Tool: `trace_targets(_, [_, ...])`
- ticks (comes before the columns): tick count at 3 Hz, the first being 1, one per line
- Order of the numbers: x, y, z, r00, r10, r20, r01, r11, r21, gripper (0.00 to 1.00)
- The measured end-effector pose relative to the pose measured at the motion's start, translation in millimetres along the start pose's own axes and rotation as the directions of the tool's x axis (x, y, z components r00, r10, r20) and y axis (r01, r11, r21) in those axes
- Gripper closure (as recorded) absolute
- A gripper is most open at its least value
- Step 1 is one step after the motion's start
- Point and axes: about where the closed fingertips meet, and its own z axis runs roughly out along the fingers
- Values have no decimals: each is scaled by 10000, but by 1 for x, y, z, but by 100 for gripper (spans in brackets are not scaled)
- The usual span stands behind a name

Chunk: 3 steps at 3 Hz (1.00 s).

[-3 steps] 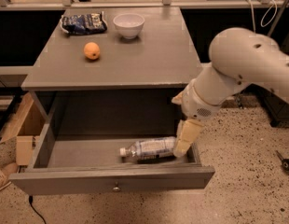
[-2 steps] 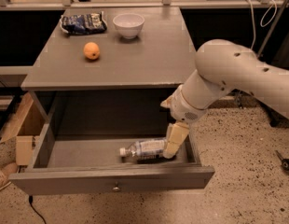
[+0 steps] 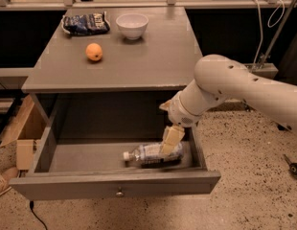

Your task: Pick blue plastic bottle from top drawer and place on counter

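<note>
Cream-coloured gripper [image 3: 170,143] now sits over the right-hand end of the blue plastic bottle [image 3: 146,154], having shifted left from beside it moments earlier; it is open and has not clamped on. The bottle lies unmoved on its side, cap leftward, in the open top drawer [image 3: 115,183]. On the counter [image 3: 139,56] above: orange [image 3: 94,51], white bowl [image 3: 132,24], snack bag [image 3: 85,23].
</note>
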Motion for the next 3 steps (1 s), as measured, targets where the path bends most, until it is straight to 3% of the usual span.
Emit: trace_targets(3, [21, -9, 64, 9998, 145, -170, -142, 9998, 150, 0])
